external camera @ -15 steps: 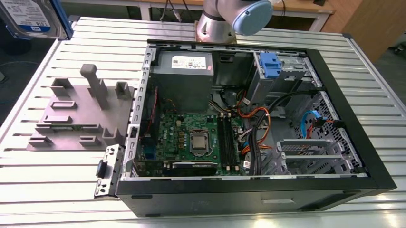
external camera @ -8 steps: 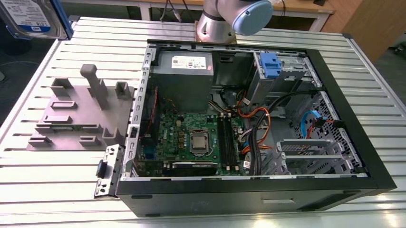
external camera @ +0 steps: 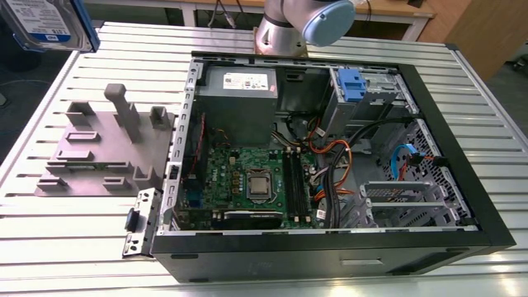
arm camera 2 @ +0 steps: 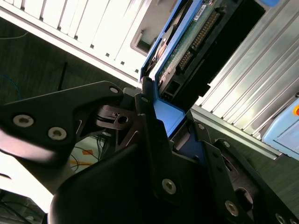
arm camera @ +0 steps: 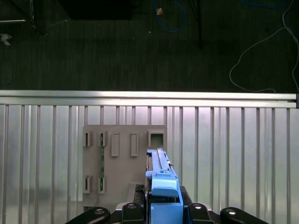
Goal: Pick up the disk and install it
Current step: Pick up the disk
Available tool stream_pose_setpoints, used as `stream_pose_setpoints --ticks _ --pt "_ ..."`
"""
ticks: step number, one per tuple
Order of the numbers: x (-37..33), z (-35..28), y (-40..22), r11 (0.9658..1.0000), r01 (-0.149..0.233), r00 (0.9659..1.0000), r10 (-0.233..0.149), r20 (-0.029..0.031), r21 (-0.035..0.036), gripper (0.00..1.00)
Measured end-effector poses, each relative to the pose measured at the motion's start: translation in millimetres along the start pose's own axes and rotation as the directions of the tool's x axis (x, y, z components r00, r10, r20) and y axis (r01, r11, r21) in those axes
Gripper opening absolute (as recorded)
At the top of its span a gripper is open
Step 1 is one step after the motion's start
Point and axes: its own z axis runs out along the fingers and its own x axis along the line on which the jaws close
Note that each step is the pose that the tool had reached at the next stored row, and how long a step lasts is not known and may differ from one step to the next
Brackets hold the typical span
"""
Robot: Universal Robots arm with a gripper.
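Gripper (arm camera: pixel 163 207) fingers (arm camera 2: pixel 150 126) are clamped on the disk (arm camera 2: pixel 187 42) by its blue rails, and it sticks out edge-on past the fingertips. Beyond the tips there's the grey fixture plate (arm camera: pixel 117 163) on the slatted table (arm camera: pixel 233 149) — the open PC case (external camera: pixel 330 154) sits well apart from the fingers.

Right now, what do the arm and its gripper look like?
In the exterior view the arm is a silver-grey tube with a rounded light-blue joint cap. In the second wrist view the gripper is black: flat, angular link plates fastened with silver screws, ending in slim dark jaws.
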Motion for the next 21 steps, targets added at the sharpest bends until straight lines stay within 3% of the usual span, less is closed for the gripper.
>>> stream_pose_setpoints --ticks 5,21 --pt "0.1 0.0 -3.3 1.0000 0.000 1.0000 0.000 0.0000 0.0000 0.36" --pt "2.6 0.0 -3.5 1.0000 0.000 1.0000 0.000 -0.0019 0.0000 0.36"
